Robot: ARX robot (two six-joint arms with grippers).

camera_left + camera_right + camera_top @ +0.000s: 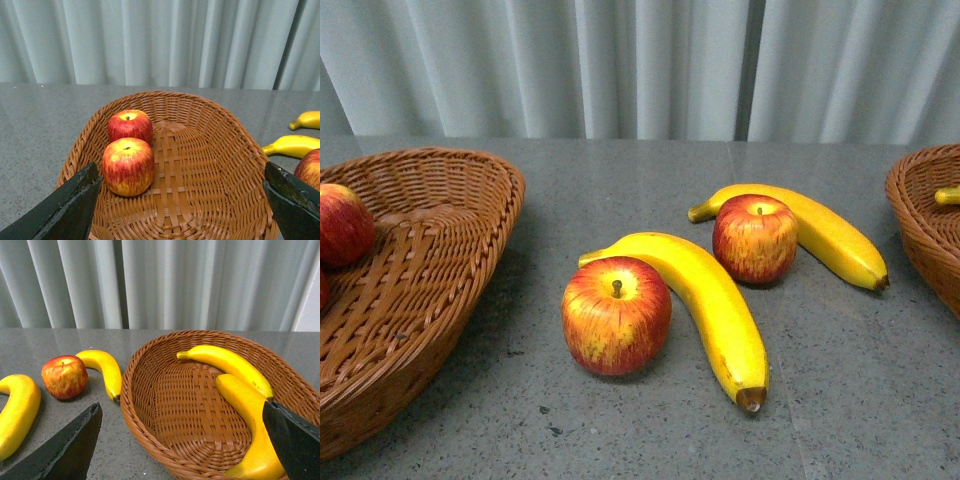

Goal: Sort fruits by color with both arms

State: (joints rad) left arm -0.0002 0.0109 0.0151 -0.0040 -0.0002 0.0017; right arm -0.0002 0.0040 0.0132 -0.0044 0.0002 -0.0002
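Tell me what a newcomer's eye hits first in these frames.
Four bright fruits lie loose on the grey table: the near apple beside the near banana, and the far apple in front of the far banana. The left basket holds two red apples. The right basket holds two yellow bananas.

1. I count four apples: the redder apple (130, 126) and the yellower apple (128, 166) in the left basket (200, 165), and the near apple (616, 315) and the far apple (755, 238) on the surface (620, 190).
2. I count four bananas: the fully seen banana (227, 362) and the half-hidden banana (250, 425) in the right basket (145, 385), and the near banana (710, 295) and the far banana (830, 235) on the surface.
3. I see two baskets.
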